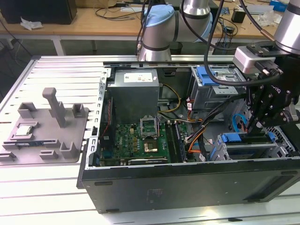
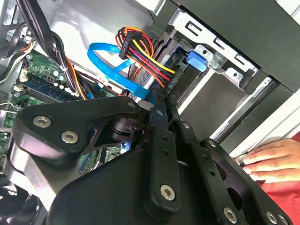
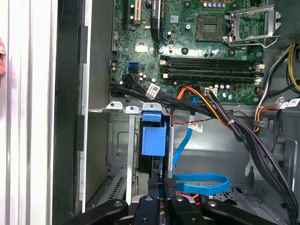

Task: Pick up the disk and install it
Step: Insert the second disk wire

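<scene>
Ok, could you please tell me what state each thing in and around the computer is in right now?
Computer case: lying on its side, panel off.
Processor socket: metal cover flipped open.
Disk: standing on edge in the drive bay.
Claw: down inside the case, right at the disk.
Chip: lying on the grey tray, outside the case.
Hand: resting beside the case.

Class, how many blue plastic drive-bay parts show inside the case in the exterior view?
4: one blue part on the grey drive cage, three beneath the end effector; others may be hidden.
</scene>
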Available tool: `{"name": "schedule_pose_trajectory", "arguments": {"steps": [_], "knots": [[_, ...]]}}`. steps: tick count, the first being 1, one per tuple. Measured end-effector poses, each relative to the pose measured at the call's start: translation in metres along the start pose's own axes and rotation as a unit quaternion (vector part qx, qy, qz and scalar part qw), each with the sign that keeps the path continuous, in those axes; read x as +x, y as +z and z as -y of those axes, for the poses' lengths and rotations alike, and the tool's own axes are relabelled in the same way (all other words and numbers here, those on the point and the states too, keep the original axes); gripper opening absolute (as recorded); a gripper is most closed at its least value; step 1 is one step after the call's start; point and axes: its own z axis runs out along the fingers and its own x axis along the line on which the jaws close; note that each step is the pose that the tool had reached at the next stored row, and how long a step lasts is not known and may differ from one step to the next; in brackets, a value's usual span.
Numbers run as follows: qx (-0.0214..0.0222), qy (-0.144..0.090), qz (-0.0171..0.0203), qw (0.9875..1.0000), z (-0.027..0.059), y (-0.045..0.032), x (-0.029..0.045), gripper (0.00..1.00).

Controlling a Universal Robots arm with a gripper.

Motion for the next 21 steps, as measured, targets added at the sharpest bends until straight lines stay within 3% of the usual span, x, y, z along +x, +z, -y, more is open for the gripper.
{"name": "schedule_pose_trajectory", "arguments": {"steps": [21], "knots": [[0.0002, -0.003, 0.0, 1.0, -0.0001, 0.0027, -0.0002, 0.16]]}}
